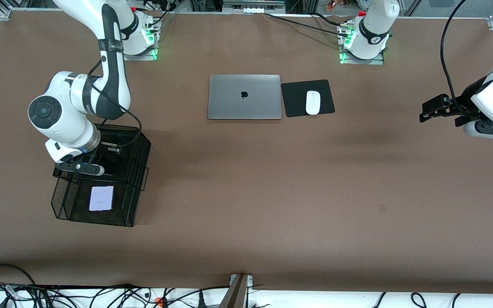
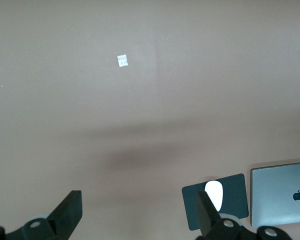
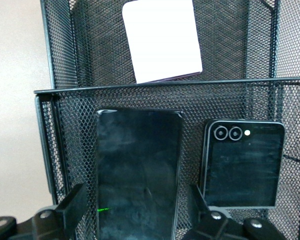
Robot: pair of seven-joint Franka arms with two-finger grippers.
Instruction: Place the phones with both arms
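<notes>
While the right claw [image 3: 135, 210] stands over the black mesh basket [image 1: 60, 205] at the right arm's end of the counter [image 1: 246, 192], its fingers [image 3: 72, 205] parted on either side of the long black phone [image 3: 137, 170] and not pressing it, the pale lavender-white phone [image 1: 101, 198] lies in the basket's compartment nearest the front camera. Just beside the long phone, in the same compartment, lies the squarish black phone [image 3: 242, 165]. Farther back sit a closed silver laptop [image 1: 245, 97] and a white mouse [image 1: 313, 102] on a black pad [image 1: 307, 98]. At its own end, the left claw [image 2: 140, 212] waits wide open and empty above bare counter.
</notes>
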